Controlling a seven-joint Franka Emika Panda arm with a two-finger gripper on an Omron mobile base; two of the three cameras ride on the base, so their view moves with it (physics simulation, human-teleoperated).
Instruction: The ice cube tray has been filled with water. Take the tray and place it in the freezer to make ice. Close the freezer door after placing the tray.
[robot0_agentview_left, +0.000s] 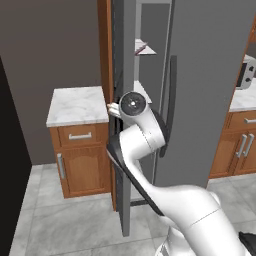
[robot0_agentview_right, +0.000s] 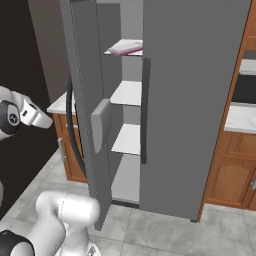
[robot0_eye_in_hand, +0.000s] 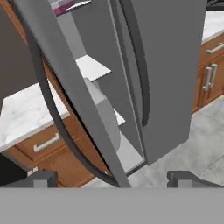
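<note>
The ice cube tray (robot0_agentview_right: 126, 47) lies flat on the upper white shelf inside the freezer (robot0_agentview_right: 131, 95); it also peeks in at the top of the hand view as the tray (robot0_eye_in_hand: 65, 5) and shows in the left base view as the tray (robot0_agentview_left: 141, 48). The freezer door (robot0_agentview_right: 85, 80) stands wide open, its dark curved handle (robot0_agentview_right: 72, 130) on the outer face. My gripper (robot0_eye_in_hand: 113, 179) is open and holds nothing. It hangs left of the door, outside it, with the door's edge (robot0_eye_in_hand: 74, 96) straight ahead between the fingertips (robot0_eye_in_hand: 41, 178).
The plain right refrigerator door (robot0_agentview_right: 195, 100) is shut, with its long dark handle (robot0_agentview_right: 145, 110). A marble-topped wooden cabinet (robot0_agentview_left: 77, 106) stands just left of the open door, close behind my hand. More wooden cabinets (robot0_agentview_right: 232, 175) stand to the right.
</note>
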